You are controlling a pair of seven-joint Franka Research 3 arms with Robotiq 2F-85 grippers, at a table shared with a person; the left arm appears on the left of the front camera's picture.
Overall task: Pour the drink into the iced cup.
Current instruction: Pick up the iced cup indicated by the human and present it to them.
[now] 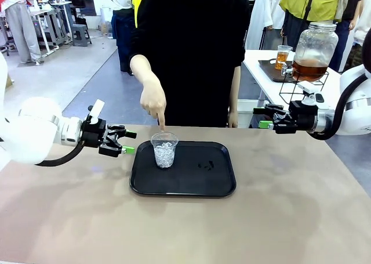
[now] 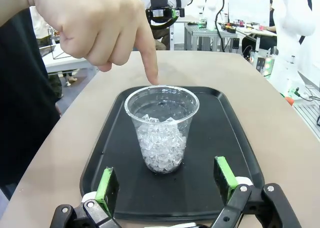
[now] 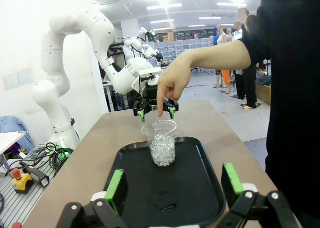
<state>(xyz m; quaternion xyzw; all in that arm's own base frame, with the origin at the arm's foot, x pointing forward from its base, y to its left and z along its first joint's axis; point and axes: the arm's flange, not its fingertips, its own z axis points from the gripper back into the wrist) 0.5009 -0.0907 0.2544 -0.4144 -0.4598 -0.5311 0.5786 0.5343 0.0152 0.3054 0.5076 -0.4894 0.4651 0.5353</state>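
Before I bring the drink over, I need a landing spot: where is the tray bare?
Bare: the tray from the cup to its right rim. Crowded at the cup: the person's finger at its rim, the robot's left hand by the tray's left edge.

iced cup (image 1: 164, 150): clear, upright, roughly half full of ice (image 2: 161, 145), left part of black tray (image 1: 220, 183) | drink (image 1: 308, 70): amber, low in lidded glass jar (image 1: 316, 43), right rear

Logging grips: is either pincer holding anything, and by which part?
Nothing is held. The left pincer and right pincer stand open and empty; the person's hand only points at the iced cup.
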